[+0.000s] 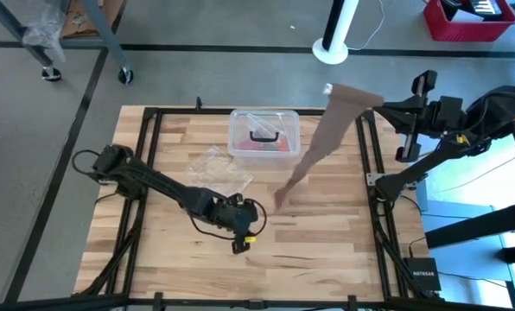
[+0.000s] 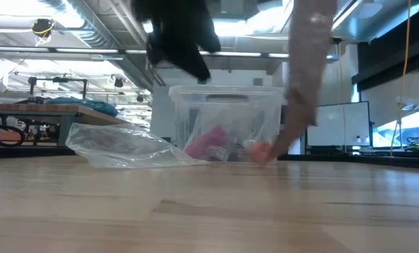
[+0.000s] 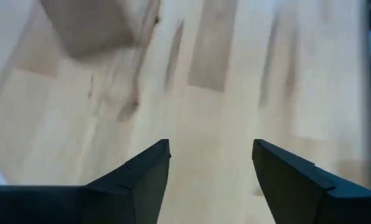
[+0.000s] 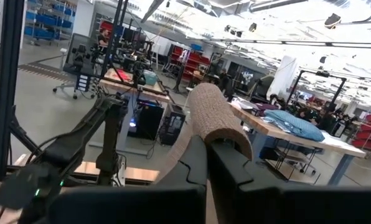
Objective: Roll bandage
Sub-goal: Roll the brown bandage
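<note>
- My right gripper (image 4: 205, 155) is clamped on the bandage (image 1: 322, 142), held high off the table's right edge.
- My left gripper (image 3: 211, 163), fingers apart and empty, should pin the trailing end mid-table before I roll.

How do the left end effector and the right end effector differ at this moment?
The left end effector is open and holds nothing; the right end effector is shut on the bandage. The left end effector hangs low over the bare table, while the right end effector is raised at the table's right edge. Both are dark and two-fingered.

A clear plastic box (image 1: 263, 135) with a black handle sits on the wooden tabletop (image 1: 327, 242). A crumpled clear bag (image 1: 216, 168) lies just beside it.
</note>
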